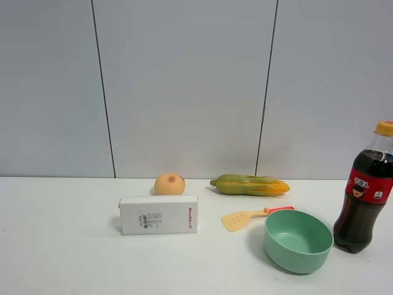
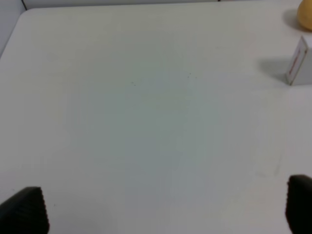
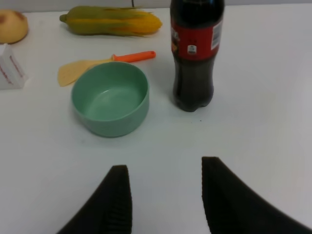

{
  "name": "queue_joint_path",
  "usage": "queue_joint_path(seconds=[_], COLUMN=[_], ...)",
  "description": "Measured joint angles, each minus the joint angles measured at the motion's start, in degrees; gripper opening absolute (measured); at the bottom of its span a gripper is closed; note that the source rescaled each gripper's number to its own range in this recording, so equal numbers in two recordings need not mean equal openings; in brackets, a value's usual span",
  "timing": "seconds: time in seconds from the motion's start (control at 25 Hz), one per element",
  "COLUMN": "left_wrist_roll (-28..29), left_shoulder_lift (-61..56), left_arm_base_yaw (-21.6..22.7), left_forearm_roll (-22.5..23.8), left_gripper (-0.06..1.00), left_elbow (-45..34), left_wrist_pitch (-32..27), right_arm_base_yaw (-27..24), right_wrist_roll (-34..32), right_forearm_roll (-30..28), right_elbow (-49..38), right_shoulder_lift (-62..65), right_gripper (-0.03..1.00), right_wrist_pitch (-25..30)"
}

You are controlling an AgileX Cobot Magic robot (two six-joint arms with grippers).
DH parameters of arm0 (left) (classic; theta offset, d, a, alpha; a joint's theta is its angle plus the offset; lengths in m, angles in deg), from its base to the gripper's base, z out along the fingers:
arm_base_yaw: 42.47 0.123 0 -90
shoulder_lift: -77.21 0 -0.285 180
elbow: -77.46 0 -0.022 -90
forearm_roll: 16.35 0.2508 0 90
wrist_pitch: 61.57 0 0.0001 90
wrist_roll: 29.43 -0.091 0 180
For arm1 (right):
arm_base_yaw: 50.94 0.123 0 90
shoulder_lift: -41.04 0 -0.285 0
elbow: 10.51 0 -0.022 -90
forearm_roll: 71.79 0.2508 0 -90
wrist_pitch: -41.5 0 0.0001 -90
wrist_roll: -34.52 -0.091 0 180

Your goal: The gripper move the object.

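The object, a tall clear bottle of dark cola (image 1: 364, 193) with a yellow cap and red label, stands upright at the table's right edge, just right of the green bowl (image 1: 298, 241). In the right wrist view the bottle (image 3: 195, 58) stands ahead of my right gripper (image 3: 165, 165) and slightly to one side. The two black fingers are apart with bare table between them, well short of the bottle. My left gripper (image 2: 163, 207) is open wide over bare table, with only its fingertips (image 2: 24, 209) showing at the frame's corners. Neither arm shows in the exterior view.
A white rectangular box (image 1: 159, 214) lies left of centre. Behind it sit a peach (image 1: 169, 184) and a corn cob (image 1: 250, 185). A yellow spatula with an orange handle (image 1: 252, 217) lies just behind the bowl. A grey panelled wall closes the back.
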Motion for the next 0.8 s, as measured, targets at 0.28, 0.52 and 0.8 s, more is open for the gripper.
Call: queue_joint_path(seconds=[0.28,0.52,0.8], left_wrist_roll=[0.0,0.0,0.0], left_shoulder_lift=[0.0,0.0,0.0], left_arm_base_yaw=[0.0,0.0,0.0], left_forearm_roll=[0.0,0.0,0.0], left_gripper=[1.00,1.00,1.00], left_elbow=[0.0,0.0,0.0], left_wrist_pitch=[0.0,0.0,0.0], right_arm_base_yaw=[0.0,0.0,0.0], right_wrist_roll=[-0.4,-0.4,-0.4], right_forearm_roll=[-0.2,-0.2,-0.2], right_elbow=[0.0,0.0,0.0], right_shoulder_lift=[0.0,0.0,0.0], right_gripper=[0.72,0.78,0.78], right_wrist_pitch=[0.0,0.0,0.0])
